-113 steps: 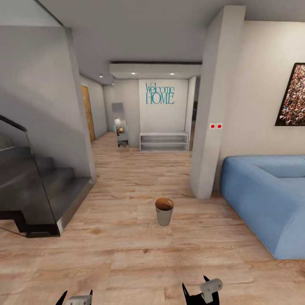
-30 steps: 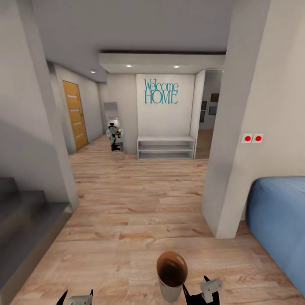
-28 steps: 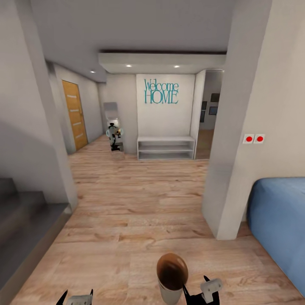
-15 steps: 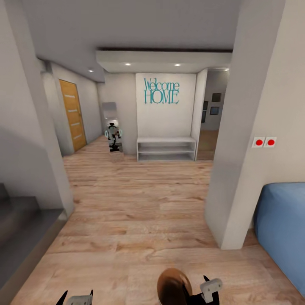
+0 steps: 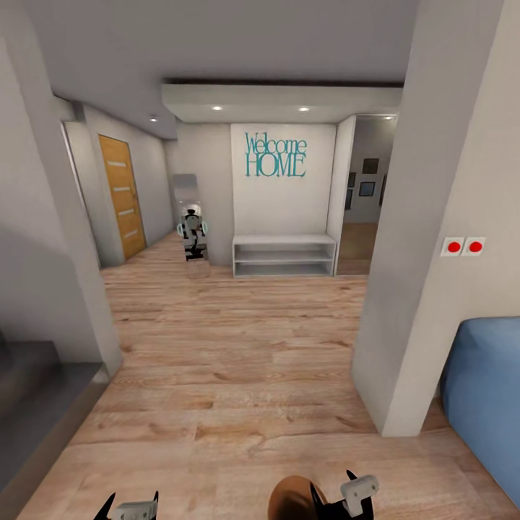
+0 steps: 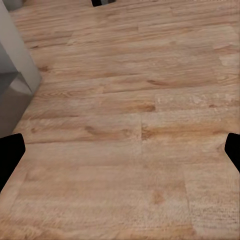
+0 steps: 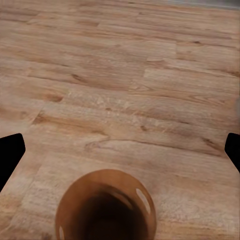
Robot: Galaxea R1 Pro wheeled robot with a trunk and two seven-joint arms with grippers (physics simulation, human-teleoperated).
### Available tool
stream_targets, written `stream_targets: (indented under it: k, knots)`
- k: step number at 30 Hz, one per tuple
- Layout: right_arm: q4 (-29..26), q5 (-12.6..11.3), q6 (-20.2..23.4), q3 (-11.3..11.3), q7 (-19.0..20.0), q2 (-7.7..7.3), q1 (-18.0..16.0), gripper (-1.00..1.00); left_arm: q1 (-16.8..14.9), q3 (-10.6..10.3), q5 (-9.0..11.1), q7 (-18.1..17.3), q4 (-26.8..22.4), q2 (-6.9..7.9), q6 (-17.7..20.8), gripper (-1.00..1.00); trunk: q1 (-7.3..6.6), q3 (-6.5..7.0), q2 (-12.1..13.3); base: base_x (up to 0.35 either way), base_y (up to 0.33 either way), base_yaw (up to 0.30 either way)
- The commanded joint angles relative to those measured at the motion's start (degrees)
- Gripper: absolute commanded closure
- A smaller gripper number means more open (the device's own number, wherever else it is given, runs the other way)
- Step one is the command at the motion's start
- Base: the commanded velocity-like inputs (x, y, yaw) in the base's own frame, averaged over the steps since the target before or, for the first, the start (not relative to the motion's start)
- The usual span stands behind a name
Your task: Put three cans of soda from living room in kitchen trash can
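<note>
Head view: the robot stands on the wood floor (image 5: 238,361) of an open hall, facing a wall with "Welcome HOME" lettering (image 5: 273,154) above a low white shelf unit (image 5: 284,254). A blue sofa (image 5: 487,404) sits at the right, behind a grey pillar (image 5: 412,238) carrying two red switches (image 5: 464,246); an orange door (image 5: 119,195) stands at far left. The tash can (image 5: 290,500) is at the picture's lower edge, just beside the right end effector (image 5: 338,500), with only its brown rim showing. The left end effector (image 5: 131,509) hangs low, well apart from the bin.

Left wrist view: bare floorboards (image 6: 125,125) between widely parted finger tips (image 6: 10,155); this end effector is released and empty.

Right wrist view: the tash can (image 7: 102,210) seen from above, close below, its brown interior visible, which the head view cuts off. The fingers (image 7: 10,150) stand spread, grasping nothing.

Judgement: a reaching step is in hand. No soda can is seen; the next move calls for reaching the right end effector to the tash can.
</note>
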Motion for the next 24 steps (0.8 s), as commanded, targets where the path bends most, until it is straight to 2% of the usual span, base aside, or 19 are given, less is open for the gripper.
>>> stream_targets:
  k: [1, 7, 11, 12, 17, 24]
  knots:
    - [-0.01, -0.04, 0.03, 0.03, 0.03, 0.03, 0.0, -1.0, 0.0, 0.01, 0.03, 0.0, 0.04, 0.0, -0.01, -1.0, 0.0, 0.0, 0.0, 0.022, 0.0, 0.0]
    - [-0.24, -0.07, 1.02, -0.12, 0.22, 0.22, -0.03, -1.0, 0.0, 0.02, 0.07, 0.01, 0.0, 0.0, -0.03, -1.0, 0.0, 0.0, 0.0, 0.009, 0.0, 0.0]
    - [-0.79, -0.25, 5.6, -0.12, 0.28, 0.43, -0.3, -1.0, 0.0, 0.05, 0.07, 0.01, -0.11, 0.0, -0.03, -1.0, 0.0, 0.0, 0.0, 0.003, 0.0, 0.0]
    - [-1.22, -0.65, 16.73, -0.11, 0.39, 0.74, -1.84, -1.0, 0.0, 0.09, 0.08, 0.01, -0.14, 0.0, -0.03, -1.0, 0.0, 0.0, 0.0, 0.0, 0.0, 0.0]
    - [-1.33, -1.06, 32.01, -0.23, 0.55, 1.05, -8.06, -1.0, 0.0, 0.1, 0.08, 0.01, -0.13, 0.0, 0.01, -1.0, 0.0, 0.0, 0.0, 0.0, 0.0, 0.0]
    - [-1.23, -1.42, 50.28, -1.05, 0.66, 1.13, -17.64, -1.0, 0.0, 0.11, 0.08, -0.05, -0.22, 0.0, 0.05, -1.0, 0.0, 0.0, 0.0, 0.0, 0.0, 0.0]
